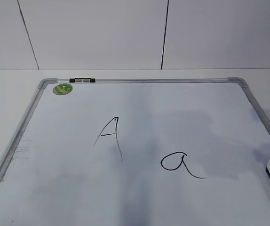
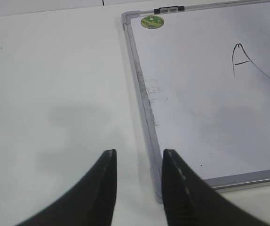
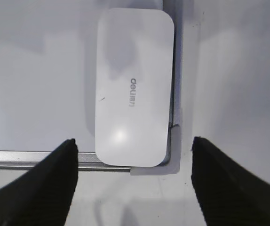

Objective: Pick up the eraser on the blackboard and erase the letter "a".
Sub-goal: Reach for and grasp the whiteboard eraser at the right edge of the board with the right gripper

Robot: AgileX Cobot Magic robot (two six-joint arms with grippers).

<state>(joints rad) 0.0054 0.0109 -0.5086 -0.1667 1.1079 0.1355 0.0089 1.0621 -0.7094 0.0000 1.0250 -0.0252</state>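
We see even, bright, cool-toned light overall. Soft grey shadows smear across the blackboard (image 1: 182, 108) in the exterior view. A glare spot sits on the eraser (image 3: 134, 87), with a shadow over its top. Both wrist views show the tool tips dark and slightly soft. The table (image 2: 50, 84) carries faint shadow blotches.

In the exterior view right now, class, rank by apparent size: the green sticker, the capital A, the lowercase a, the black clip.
1. Capital A and lowercase a: too alike to rank
2. Green sticker
3. Black clip, long but thin
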